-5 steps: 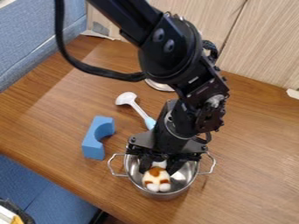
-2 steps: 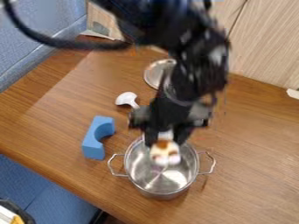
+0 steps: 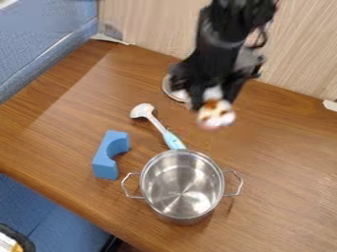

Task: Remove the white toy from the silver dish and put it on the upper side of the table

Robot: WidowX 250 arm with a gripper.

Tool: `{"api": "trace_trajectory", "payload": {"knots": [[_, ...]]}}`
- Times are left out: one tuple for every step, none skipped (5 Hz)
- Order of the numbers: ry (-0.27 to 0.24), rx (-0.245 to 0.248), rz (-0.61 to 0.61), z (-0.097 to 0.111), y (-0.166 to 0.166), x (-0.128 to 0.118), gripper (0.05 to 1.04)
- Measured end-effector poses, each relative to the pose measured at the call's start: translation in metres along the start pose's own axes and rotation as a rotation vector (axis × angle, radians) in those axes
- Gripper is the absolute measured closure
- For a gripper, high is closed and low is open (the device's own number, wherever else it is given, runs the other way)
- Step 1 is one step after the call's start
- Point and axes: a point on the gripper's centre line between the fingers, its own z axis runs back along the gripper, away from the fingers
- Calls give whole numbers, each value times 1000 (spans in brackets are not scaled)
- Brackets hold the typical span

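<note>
My gripper (image 3: 214,98) hangs over the upper middle of the table, shut on the white toy (image 3: 216,117), which has orange-brown patches. The toy dangles from the fingertips, above and behind the silver dish. That silver dish (image 3: 183,187), a metal pot with two side handles, stands empty near the front of the table.
A white and light-blue ladle (image 3: 156,123) lies behind the pot, its handle end by the rim. To the left stands a blue arch block (image 3: 110,154). A round metal lid (image 3: 172,89) is partly behind the gripper. The wooden table (image 3: 289,162) meets a panel wall at the back.
The gripper has lifted the toy out of the pot and carried it up and toward the back, slightly right. Pot, block and ladle have stayed put.
</note>
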Motion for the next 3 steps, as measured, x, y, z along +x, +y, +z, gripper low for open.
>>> {"api": "trace_trajectory", "payload": {"knots": [[2, -8, -9, -20, -34, 20, 577], [-15, 0, -24, -43, -69, 34, 577], [-9, -8, -53, -66, -100, 39, 578]]}}
